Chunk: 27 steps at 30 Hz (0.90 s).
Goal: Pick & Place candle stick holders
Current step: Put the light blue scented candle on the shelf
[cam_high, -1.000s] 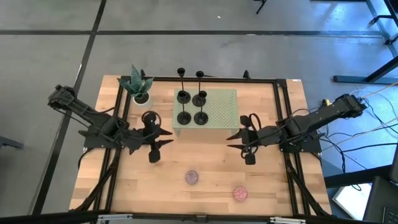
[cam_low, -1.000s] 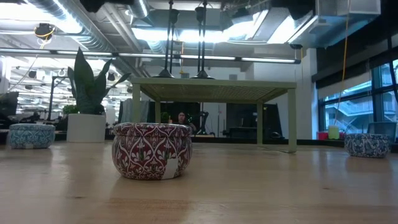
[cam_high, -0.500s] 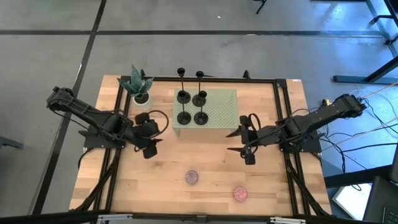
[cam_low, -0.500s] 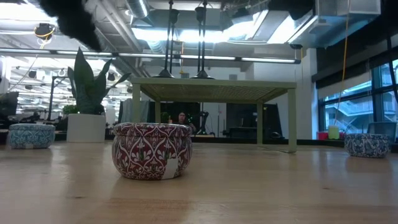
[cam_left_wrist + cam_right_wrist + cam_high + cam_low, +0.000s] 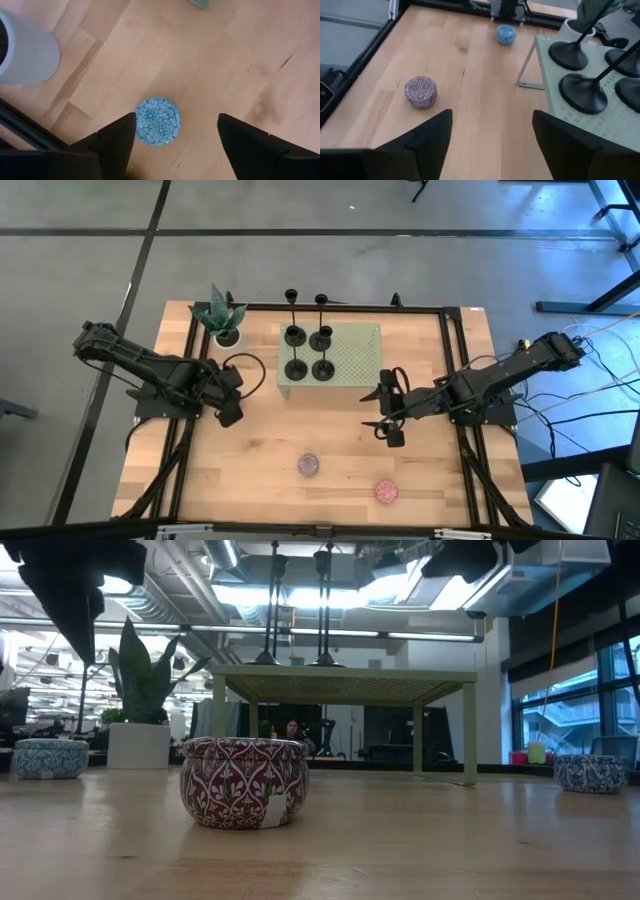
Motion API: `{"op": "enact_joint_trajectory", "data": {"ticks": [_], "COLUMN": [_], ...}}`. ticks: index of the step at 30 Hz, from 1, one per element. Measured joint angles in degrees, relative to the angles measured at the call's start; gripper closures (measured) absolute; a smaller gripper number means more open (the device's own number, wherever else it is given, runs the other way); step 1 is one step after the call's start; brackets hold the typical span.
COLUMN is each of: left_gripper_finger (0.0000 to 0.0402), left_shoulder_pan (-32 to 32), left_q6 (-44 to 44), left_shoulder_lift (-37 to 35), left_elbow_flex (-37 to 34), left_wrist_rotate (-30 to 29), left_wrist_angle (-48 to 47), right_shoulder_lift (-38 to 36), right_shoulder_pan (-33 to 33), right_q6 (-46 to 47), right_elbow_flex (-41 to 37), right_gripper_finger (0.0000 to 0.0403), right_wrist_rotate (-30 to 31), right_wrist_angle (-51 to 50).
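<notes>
The left gripper (image 5: 231, 402) hangs with fingers apart and empty over a blue puck (image 5: 158, 121). The four candle stick holders (image 5: 308, 352) stand on the green stand (image 5: 357, 355). The right gripper (image 5: 384, 410), also spread and empty, waits beside it; a careless reach could topple the close-set holders.

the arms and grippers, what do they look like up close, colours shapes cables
Both arms are matte black, built of jointed segments. The left gripper and right gripper each end in two flat, broad black fingers tapering to blunt tips, with no visible markings. A thin black cable loops off the left arm. Black cables trail from the base of the right arm.
</notes>
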Motion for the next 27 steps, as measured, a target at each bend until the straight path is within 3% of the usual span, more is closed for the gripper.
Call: {"op": "enact_joint_trajectory", "data": {"ticks": [8,16,27], "left_gripper_finger": [0.009,0.0089,0.0089], "left_shoulder_pan": [3.37,4.0,3.98], "left_q6": [-8.35,-19.69,-24.76], "left_shoulder_lift": [0.0,0.0,0.09], "left_elbow_flex": [-0.62,-9.66,-11.28], "left_wrist_rotate": [-0.32,4.43,1.82], "left_wrist_angle": [-0.11,0.41,2.51], "right_shoulder_lift": [0.61,0.6,0.59], "right_shoulder_pan": [0.0,0.0,-0.02], "right_q6": [0.02,0.02,0.01], "right_elbow_flex": [-0.02,-0.02,-0.02], "right_gripper_finger": [0.0122,0.0122,0.0122], "right_wrist_rotate": [-0.45,-0.61,-0.61], "right_wrist_angle": [-0.08,-1.56,-1.88]}}
